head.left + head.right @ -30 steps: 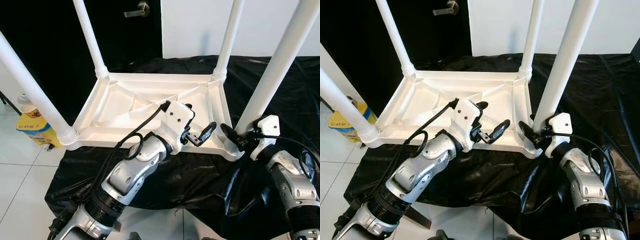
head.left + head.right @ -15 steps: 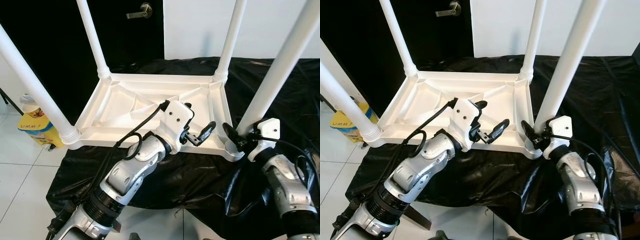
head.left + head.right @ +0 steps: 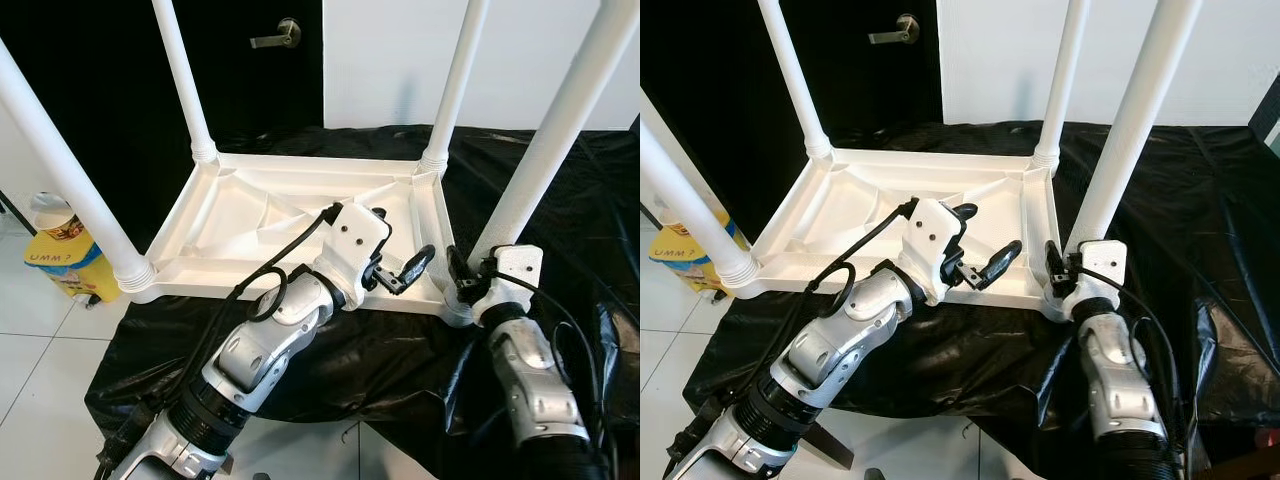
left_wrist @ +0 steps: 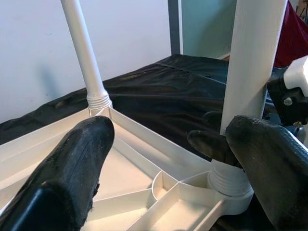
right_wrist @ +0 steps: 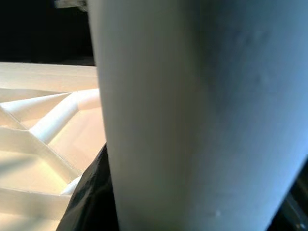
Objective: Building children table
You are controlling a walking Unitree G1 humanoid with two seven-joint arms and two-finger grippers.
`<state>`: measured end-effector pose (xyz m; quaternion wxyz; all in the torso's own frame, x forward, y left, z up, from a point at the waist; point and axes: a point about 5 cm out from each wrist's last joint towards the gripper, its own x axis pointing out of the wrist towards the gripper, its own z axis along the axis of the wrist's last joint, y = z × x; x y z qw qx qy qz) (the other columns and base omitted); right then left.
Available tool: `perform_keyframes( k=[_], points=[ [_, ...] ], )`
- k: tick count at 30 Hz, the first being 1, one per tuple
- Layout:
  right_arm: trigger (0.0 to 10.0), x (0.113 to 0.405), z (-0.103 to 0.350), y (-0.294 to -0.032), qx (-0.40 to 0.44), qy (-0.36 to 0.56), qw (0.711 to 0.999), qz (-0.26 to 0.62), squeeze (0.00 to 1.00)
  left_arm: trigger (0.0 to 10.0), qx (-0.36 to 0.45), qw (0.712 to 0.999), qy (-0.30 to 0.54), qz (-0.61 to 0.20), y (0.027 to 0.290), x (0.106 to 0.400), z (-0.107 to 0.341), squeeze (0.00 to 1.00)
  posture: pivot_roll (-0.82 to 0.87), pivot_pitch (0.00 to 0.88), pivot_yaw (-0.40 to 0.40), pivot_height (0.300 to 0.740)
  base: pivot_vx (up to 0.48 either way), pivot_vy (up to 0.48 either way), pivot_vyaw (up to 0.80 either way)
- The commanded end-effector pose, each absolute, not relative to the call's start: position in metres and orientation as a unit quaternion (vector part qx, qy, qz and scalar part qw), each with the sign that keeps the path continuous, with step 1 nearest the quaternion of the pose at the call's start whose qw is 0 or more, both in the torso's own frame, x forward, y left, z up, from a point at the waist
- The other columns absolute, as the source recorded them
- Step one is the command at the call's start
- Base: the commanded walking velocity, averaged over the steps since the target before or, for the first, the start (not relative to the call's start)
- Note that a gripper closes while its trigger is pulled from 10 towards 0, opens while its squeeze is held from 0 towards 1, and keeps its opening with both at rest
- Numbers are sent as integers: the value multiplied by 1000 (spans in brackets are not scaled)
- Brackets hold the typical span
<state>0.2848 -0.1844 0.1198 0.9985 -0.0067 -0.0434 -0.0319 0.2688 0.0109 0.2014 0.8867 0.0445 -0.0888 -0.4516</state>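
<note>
The white moulded-plastic children's table top (image 3: pixel 290 215) lies upside down on a black plastic sheet (image 3: pixel 560 180), ribbed underside up, with four white tubular legs standing in its corner sockets; the step in hand looks like the seating of the last one, the white leg at the near right corner (image 3: pixel 545 150), at about 4 o'clock of the top; the next move, as I judge it, calls for a firm hold low on that leg and a twist or push down until its threaded collar sits home, the top kept from sliding on the slick sheet.

The right gripper (image 3: pixel 462 278) is pressed to the base of that leg, its black fingers either side of it just above the socket; whether they are truly clenched on it I cannot tell, the wrist view being too close. The left gripper (image 3: pixel 398 262) hovers over the near rim, at 5 o'clock of the top, fingers spread wide and holding nothing.
</note>
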Motion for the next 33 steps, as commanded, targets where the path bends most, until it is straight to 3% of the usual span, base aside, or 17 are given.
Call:
perform_keyframes(
  k=[1,29,30,31,33],
  points=[
    [10000,276,93,-184,-3,27,996,-83,0,10000,56,854,-87,-510,8,267,201,0,-42,0,5,740,0,0,0],
    [10000,276,105,-168,-9,15,994,-109,0,10000,63,854,-84,-509,11,269,200,0,-36,0,16,740,0,0,0],
    [10000,276,107,-168,-10,10,994,-107,686,10000,62,854,-84,-509,11,269,200,0,-37,0,16,740,0,0,0],
    [10000,276,108,-168,-8,8,995,-104,1000,10000,62,854,-84,-509,11,269,200,0,-38,0,16,740,0,0,0],
    [10000,277,108,-168,-7,7,995,-101,1000,10000,62,854,-84,-509,11,269,200,0,-38,1,16,740,0,0,0]
  ],
)
